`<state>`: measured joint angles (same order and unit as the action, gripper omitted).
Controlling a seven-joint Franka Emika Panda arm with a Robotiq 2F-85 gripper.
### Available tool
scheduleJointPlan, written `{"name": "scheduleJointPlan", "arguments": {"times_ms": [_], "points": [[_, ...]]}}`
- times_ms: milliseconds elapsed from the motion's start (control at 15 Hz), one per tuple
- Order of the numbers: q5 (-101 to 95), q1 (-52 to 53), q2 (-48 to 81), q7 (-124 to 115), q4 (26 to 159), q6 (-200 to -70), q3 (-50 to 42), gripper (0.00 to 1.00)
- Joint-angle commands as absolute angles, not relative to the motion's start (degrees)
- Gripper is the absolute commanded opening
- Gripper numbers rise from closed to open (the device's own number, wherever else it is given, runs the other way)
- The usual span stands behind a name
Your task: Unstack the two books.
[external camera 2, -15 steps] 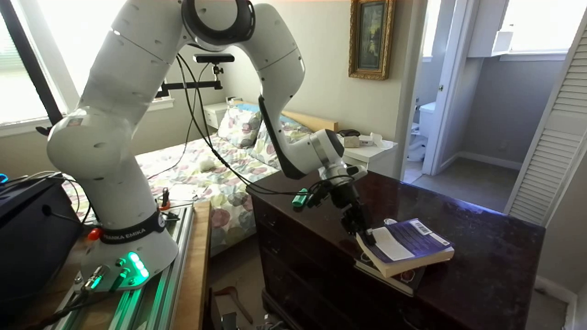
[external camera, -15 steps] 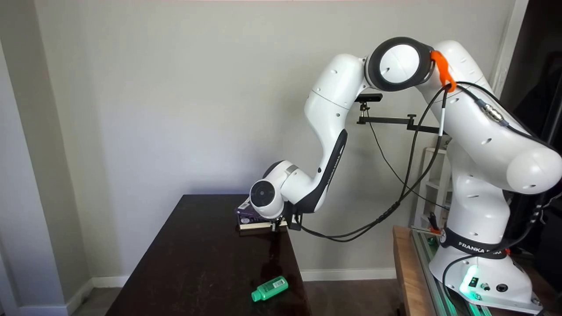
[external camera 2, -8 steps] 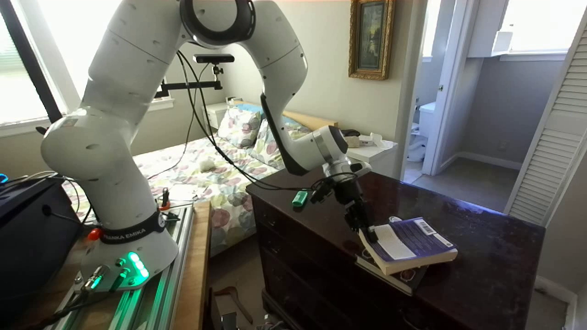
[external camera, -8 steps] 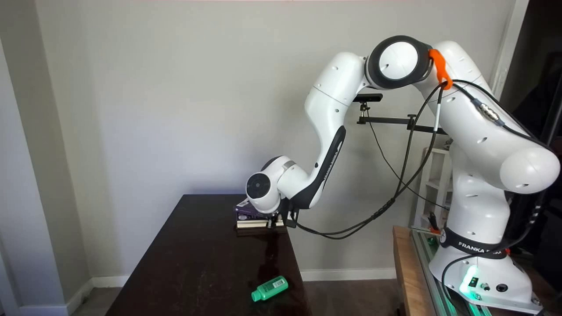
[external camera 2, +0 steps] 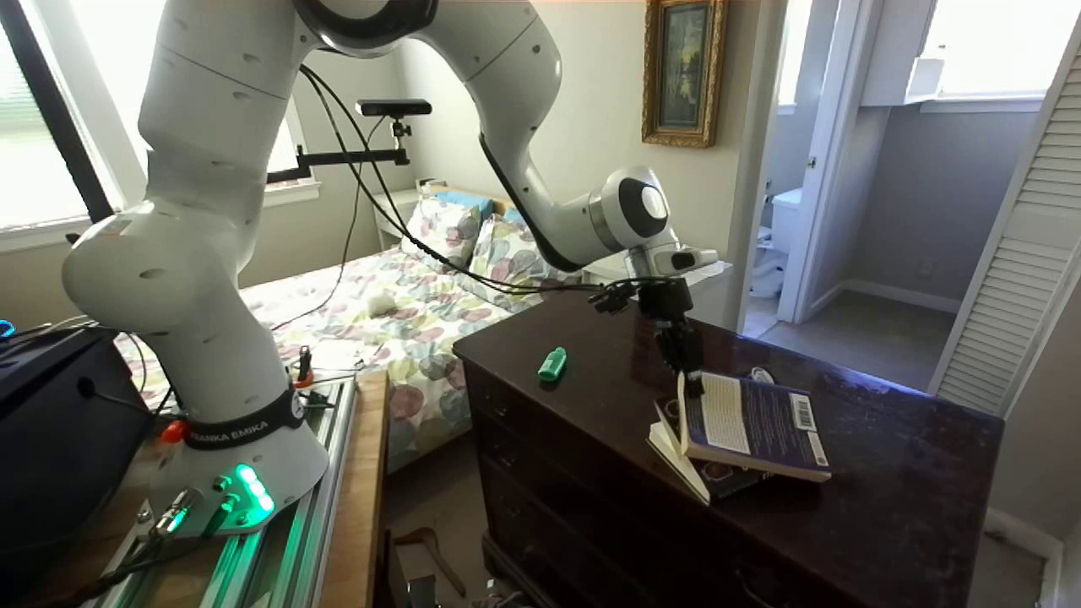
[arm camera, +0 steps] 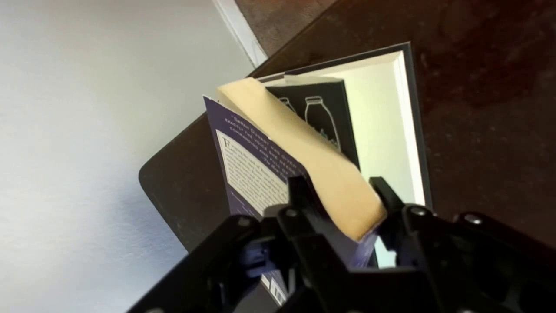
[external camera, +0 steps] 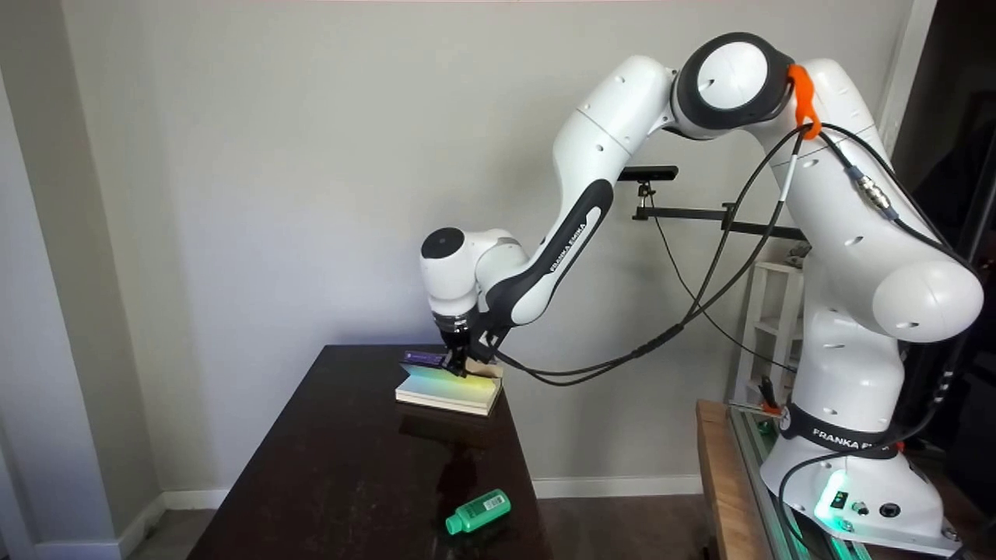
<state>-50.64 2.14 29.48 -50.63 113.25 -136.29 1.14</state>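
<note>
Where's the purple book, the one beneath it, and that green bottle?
Purple book (external camera 2: 757,426): in an exterior view, on its back cover.
Lower book (arm camera: 378,126): in the wrist view, on its pale inner page.
Green bottle (external camera: 476,512): in an exterior view, on its body.

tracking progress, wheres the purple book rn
In an exterior view, the purple book tilts over the dark book, right of the green bottle, jaws at its left edge.

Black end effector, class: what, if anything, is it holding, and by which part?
The end effector holds a rectangular purple paperback book by its tilted-up end, near a corner, pinched across its thickness.
</note>
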Motion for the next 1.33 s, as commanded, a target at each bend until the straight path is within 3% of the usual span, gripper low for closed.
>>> {"name": "scheduleJointPlan", "arguments": {"times_ms": [0, 333, 533, 867, 1267], "points": [[-41.2, 1.9, 27.9, -47.6, 113.8, -142.2, 1.3, 0.16], [-35.2, 4.5, 29.0, -45.5, 113.7, -146.0, -1.1, 0.2], [-32.8, 5.6, 29.5, -44.5, 114.1, -147.1, -2.2, 0.04], [-21.4, 4.7, 25.4, -38.5, 116.1, -152.9, -0.2, 0.07], [4.6, 0.5, 20.6, -19.2, 116.4, -155.3, 8.6, 0.07]]}}
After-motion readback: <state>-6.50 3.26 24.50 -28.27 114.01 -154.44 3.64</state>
